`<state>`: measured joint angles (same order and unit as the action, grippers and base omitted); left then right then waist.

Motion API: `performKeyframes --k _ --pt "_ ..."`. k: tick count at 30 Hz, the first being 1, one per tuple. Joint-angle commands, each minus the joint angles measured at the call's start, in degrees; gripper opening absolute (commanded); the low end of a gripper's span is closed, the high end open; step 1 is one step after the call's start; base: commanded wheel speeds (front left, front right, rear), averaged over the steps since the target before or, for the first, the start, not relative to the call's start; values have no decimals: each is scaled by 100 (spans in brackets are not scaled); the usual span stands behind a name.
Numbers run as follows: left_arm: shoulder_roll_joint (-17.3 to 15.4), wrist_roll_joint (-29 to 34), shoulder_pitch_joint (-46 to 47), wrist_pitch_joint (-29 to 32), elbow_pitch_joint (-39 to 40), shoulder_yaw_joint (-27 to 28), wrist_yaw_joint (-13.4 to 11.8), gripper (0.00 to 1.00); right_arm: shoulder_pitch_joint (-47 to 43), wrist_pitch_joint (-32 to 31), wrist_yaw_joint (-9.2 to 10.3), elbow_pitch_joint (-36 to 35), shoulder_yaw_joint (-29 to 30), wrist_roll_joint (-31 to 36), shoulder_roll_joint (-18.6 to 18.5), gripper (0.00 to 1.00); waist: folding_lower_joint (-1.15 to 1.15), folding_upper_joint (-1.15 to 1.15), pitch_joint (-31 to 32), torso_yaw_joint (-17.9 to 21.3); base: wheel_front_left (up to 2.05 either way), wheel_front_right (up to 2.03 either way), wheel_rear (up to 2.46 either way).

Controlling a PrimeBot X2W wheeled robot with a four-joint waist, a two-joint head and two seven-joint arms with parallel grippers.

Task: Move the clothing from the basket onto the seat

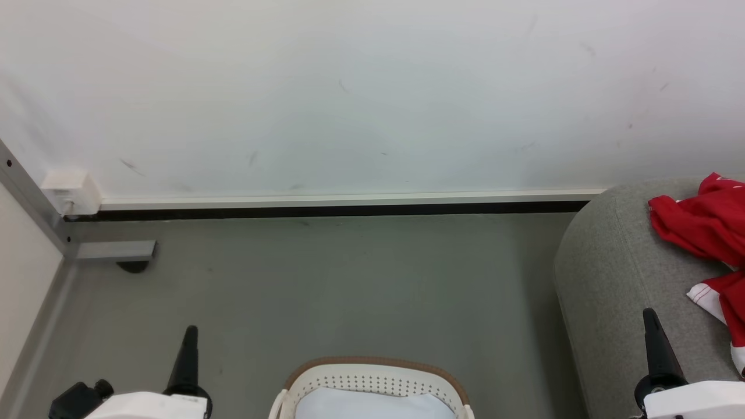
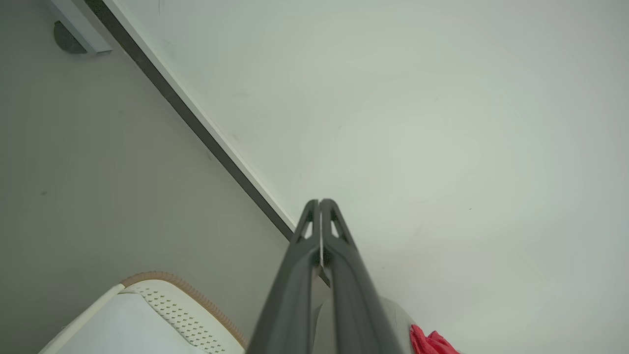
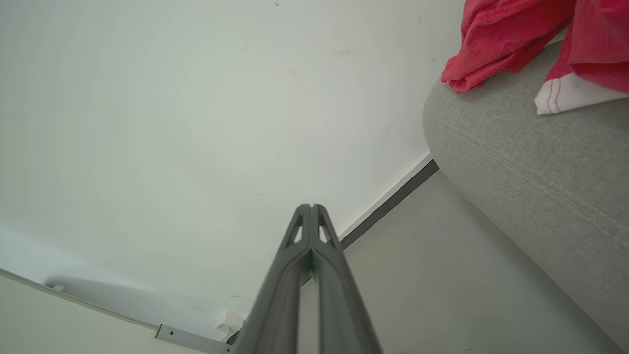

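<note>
Left jaws: closed with no gap. In the left wrist view we see the two dark fingers point(image 2: 295, 275) meet at their tips, gripping nothing.
Right jaws: closed the same way. In the right wrist view their fingers point(image 3: 282, 285) touch tip to tip, gripping nothing.
Left jaws, place: low at the left of the head view, pointing up the picture over the floor point(image 1: 349, 285), left of the basket and apart from it.
Right jaws, place: low at the right of the head view, over the seat's rounded end, near the clothing but not touching it.
Basket point(image 1: 372, 381): we find it at the bottom middle of the head view, between the two arms, its white perforated wall topped by a brown rim.
Pale cloth point(image 1: 372, 404): it lies inside the basket.
Clothing point(image 1: 698, 224): red fabric crumpled on top of the seat at the right edge, with a white-trimmed corner showing below it.
Seat point(image 1: 617, 273): light-grey upholstery standing right of the basket.
Wall point(image 1: 349, 87): white, behind everything, with a dark skirting strip point(image 1: 349, 208) where it meets the floor.
</note>
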<state>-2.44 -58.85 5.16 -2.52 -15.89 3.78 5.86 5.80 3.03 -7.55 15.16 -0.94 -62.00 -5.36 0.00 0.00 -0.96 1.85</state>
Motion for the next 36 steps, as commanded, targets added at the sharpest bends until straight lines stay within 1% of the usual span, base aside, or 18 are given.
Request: performKeyframes --k 1,36 --pt "-42 -218 110 55 88 50 32 0 102 -41 5 -67 74 -212 -2 0 0 0 3 -5 0 0 0" --pt "-56 -2029 149 555 130 194 121 0 104 -530 8 -92 419 -1892 92 0 0 0 47 -95 0 0 0"
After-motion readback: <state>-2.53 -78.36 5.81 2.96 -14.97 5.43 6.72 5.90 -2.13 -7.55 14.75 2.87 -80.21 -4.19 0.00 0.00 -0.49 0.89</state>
